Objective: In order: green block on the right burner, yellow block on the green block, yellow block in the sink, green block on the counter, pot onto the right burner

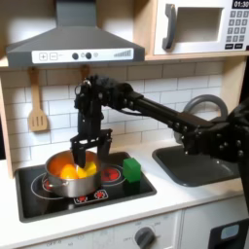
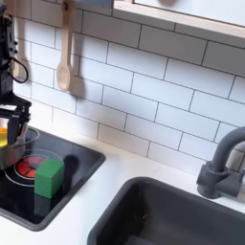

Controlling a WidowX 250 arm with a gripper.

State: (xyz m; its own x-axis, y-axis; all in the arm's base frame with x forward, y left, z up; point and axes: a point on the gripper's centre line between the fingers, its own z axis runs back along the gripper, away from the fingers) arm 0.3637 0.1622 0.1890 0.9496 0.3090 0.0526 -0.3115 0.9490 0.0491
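The steel pot (image 1: 66, 181) stands on the cooktop's burner at the first exterior view's left. Something yellow and orange lies inside it; I take the brighter piece to be the yellow block (image 1: 86, 169). My gripper (image 1: 89, 156) hangs straight down over the pot's mouth, open, its fingers (image 1: 75, 153) spread either side of the yellow piece. Beside the other burner, just right of the pot, sits the green block (image 1: 131, 170) (image 2: 50, 177). In the second exterior view the gripper (image 2: 12, 110) and the pot (image 2: 21, 151) are cut off at the left edge. The sink (image 1: 195, 163) (image 2: 182, 215) is on the right in both exterior views.
The black cooktop (image 1: 117, 195) is set into the off-white counter (image 2: 115, 177). A grey arched faucet (image 2: 225, 158) stands behind the sink. A wooden spoon (image 2: 64, 53) hangs on the tiled wall. Overhead are a range hood (image 1: 73, 44) and a microwave (image 1: 199, 27).
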